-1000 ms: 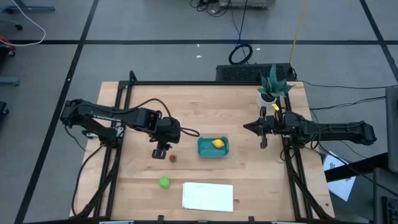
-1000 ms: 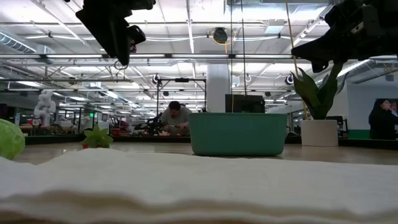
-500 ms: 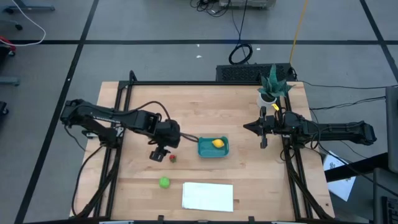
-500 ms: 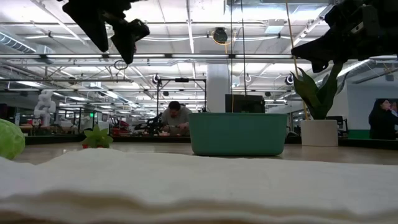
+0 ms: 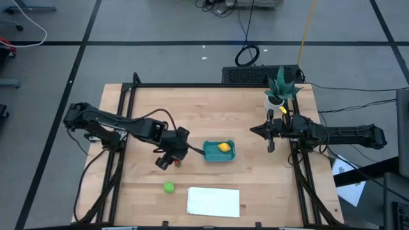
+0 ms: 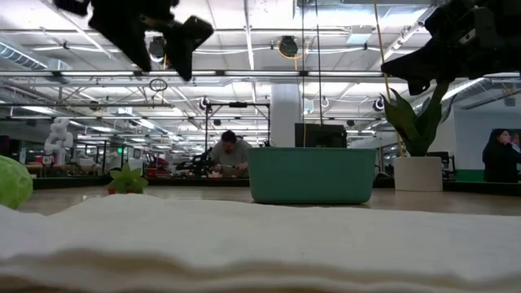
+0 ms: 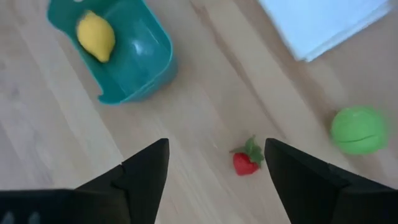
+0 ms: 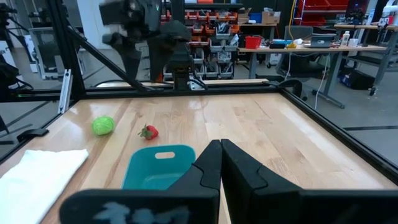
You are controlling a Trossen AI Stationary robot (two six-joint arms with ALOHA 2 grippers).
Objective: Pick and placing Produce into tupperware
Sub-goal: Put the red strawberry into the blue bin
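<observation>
Overhead, the small teal-blue shallow plastic tub sits mid-table on the pale wooden tabletop, with the yellow lemon-like toy fruit lying inside it. Just beside the tub's left end the left gripper hangs above the table, its jaws spread wide and holding nothing; the tiny dark red toy strawberry lies on the wood between and beyond its fingers in the wrist view, largely covered by the gripper from above. Nearer the front edge rest the bright green round toy ball and, beside it, a flat white rectangular sheet. That sheet fills the low view's foreground and cuts off the ball. The right gripper waits well to the tub's right, jaws shut on nothing, near a green potted plant in a white pot.
</observation>
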